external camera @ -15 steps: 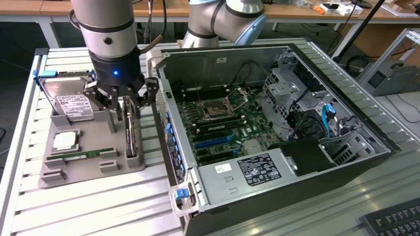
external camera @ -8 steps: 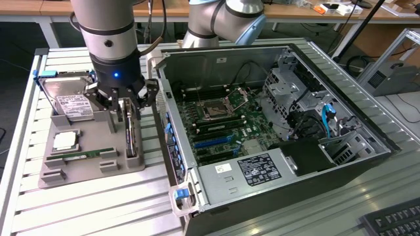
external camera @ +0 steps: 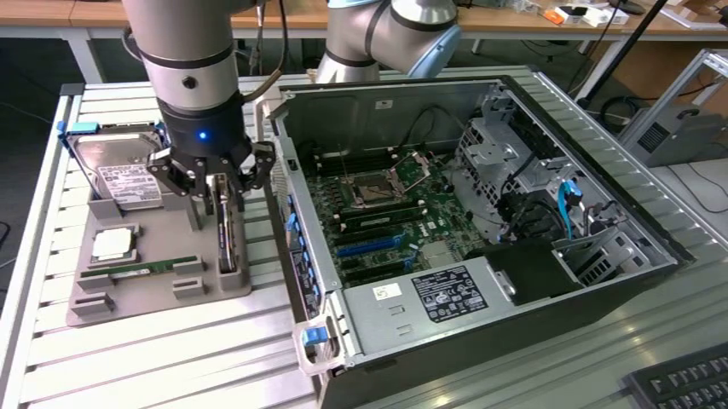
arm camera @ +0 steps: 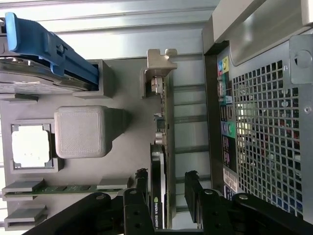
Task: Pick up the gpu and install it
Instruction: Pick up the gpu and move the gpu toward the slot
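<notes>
We see the claw (external camera: 218, 204) lowered over the grey parts tray (external camera: 148, 300), its jaws only part open and holding nothing. The gpu (external camera: 228, 247) stands on its long edge in a slot of the tray, directly beneath the claw, and the two fingers (arm camera: 142, 193) reach down on either side of it. In the wrist view the card runs straight away from the claw, with its black cooler facing one finger and its green board facing the other. The finger on the cooler side sits just beside the card, while on the board side we see a clear gap. We cannot tell whether either pad touches the card. The far end of the gpu rests in a notched grey post (arm camera: 159, 61) of the tray.

To the side of the claw away from the computer, the tray carries a hard drive (external camera: 119, 175) in a blue carrier, a CPU (external camera: 112, 244) and a narrow RAM stick (external camera: 142, 270). These three lie apart from one another and apart from the gpu.

On the other side, just beside the claw, the open computer case (external camera: 514, 334) lies on the slatted table (external camera: 170, 362). Its side panel is off, so the motherboard (external camera: 387, 213) faces up, and its blue expansion slots (external camera: 366, 245) are bare.
</notes>
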Available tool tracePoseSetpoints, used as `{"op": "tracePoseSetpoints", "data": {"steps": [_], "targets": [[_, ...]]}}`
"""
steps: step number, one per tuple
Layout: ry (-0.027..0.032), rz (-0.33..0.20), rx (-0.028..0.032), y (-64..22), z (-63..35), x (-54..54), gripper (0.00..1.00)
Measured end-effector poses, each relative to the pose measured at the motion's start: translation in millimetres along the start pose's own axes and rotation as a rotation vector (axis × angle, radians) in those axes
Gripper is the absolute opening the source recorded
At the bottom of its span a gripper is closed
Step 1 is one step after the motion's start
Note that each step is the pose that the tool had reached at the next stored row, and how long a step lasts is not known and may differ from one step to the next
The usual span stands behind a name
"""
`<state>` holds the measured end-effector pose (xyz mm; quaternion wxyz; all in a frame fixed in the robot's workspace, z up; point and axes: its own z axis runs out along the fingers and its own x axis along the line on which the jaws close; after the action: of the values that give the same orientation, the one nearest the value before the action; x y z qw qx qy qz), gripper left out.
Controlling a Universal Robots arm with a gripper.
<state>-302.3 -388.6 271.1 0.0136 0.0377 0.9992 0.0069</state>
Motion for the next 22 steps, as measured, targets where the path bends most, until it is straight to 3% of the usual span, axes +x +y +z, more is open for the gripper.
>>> {"op": "tracePoseSetpoints", "data": {"steps": [2,7,18,19,21,22], "targets": [[0.0,0.0,0.0002,-0.1,5.4,0.2,0.44],[-0.0008,0.0,0.0117,9.1,24.0,4.9,0.44],[-0.0008,0.0,0.0117,9.1,29.1,5.1,0.44],[-0.0009,0.0,0.0118,9.1,29.1,5.1,0.42],[-0.0008,0.0,0.0118,9.1,29.1,5.1,0.29],[-0.0007,0.0,0.0118,9.1,29.1,5.1,0.29]]}}
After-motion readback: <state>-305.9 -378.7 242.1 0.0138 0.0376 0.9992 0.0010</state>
